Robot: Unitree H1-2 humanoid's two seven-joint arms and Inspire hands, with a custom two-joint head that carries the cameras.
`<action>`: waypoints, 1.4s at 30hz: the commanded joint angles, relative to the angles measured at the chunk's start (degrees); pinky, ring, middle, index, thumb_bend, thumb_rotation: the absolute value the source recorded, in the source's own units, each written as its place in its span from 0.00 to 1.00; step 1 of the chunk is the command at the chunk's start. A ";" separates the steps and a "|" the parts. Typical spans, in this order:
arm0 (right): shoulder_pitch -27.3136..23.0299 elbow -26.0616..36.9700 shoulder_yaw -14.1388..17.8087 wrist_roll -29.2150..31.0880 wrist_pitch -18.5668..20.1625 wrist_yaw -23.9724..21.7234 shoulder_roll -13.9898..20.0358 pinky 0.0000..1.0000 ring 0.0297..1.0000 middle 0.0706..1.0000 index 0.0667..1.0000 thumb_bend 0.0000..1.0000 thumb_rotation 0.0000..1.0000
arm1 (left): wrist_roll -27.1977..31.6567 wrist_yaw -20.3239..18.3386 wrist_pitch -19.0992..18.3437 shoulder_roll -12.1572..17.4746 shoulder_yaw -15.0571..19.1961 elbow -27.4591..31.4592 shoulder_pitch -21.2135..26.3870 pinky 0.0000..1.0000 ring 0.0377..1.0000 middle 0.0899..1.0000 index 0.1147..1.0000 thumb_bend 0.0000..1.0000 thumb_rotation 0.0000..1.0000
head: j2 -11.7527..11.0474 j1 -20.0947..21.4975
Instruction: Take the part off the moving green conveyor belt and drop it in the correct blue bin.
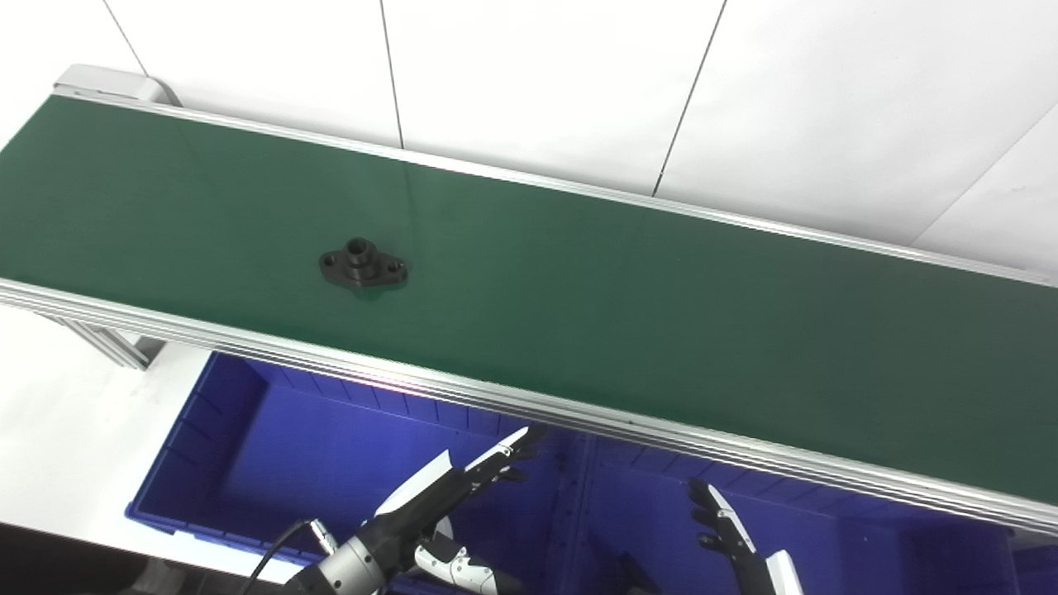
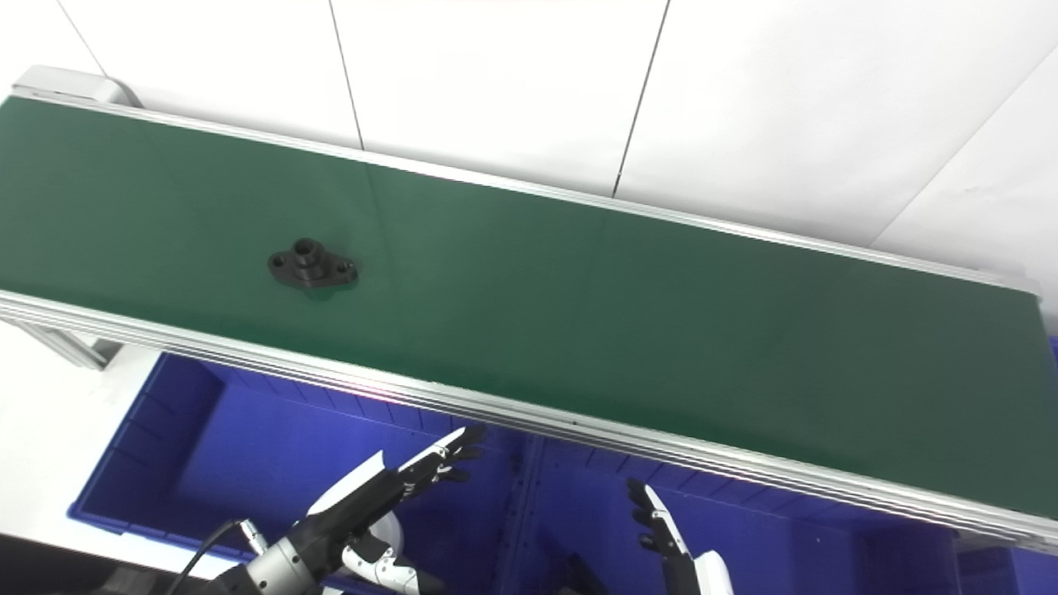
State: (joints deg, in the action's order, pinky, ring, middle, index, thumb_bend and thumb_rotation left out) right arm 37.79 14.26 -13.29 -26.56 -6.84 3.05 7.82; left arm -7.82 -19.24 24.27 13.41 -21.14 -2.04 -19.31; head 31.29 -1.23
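Hands first, nearest me at the bottom edge: my left hand (image 1: 450,487) reaches up and to the right with its fingers stretched out and apart, holding nothing. My right hand (image 1: 731,533) stands upright, fingers spread as well, also empty. Both hang over the blue bins, below the near rail of the belt and not touching it.

Under the left hand lies the left bin (image 1: 273,463), a deep blue tub with ribbed walls; a divider wall separates it from the right bin (image 1: 843,537), which runs under the rail toward the right. I see a dark shape low in the right bin but cannot tell what it is.

Beyond them the near aluminium rail (image 1: 529,405) crosses the view slantwise, dropping from left to right. Past it, the green belt (image 1: 661,314) is broad and bare apart from one black part (image 1: 363,265). That part sits on the left half of the belt, closer to the near rail than the far one. It lies flat on its flange, its short tube pointing up, and its long axis runs roughly along the belt.

Behind the far rail stands a white panelled wall (image 1: 537,74) with thin dark seams.
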 commanded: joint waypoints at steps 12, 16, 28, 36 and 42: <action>0.00 0.18 0.04 0.47 -3.49 1.40 -0.26 0.79 0.86 0.89 0.91 0.75 0.21 | 0.29 1.12 2.63 0.54 -0.58 0.19 0.56 0.85 0.95 1.00 0.99 0.75 0.49 | -1.09 0.33; -0.19 -0.25 0.07 0.71 -4.38 1.78 -0.29 0.77 0.86 0.89 0.91 0.74 0.21 | 0.10 1.55 2.59 0.54 -0.77 -0.17 0.77 0.86 0.95 1.00 0.98 0.76 0.50 | -2.04 0.51; 0.04 -1.10 0.32 3.80 -9.24 3.09 -0.75 0.77 0.85 0.88 0.92 0.72 0.16 | 0.30 2.67 2.62 1.12 -1.87 -0.97 1.67 0.86 0.95 0.99 0.98 0.76 0.50 | -1.93 1.10; 0.75 0.26 1.46 7.87 -19.73 6.73 -2.16 0.86 0.87 0.87 0.90 0.71 0.10 | 0.17 3.71 2.65 1.48 -2.31 -0.77 1.65 0.84 0.94 0.99 0.97 0.75 0.49 | -1.44 1.79; -0.20 6.55 1.76 9.61 -19.73 6.69 -2.45 0.86 0.86 0.87 0.90 0.69 0.14 | 1.38 3.19 2.65 1.97 -2.27 -0.81 2.19 0.84 0.94 0.99 0.97 0.76 0.48 | 0.38 7.31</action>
State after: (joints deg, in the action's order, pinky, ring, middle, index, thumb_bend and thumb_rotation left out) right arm 37.69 18.01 -11.86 -17.89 -23.61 9.45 5.84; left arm -7.66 -16.32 24.39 14.87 -23.43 -3.63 -17.83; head 30.94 4.31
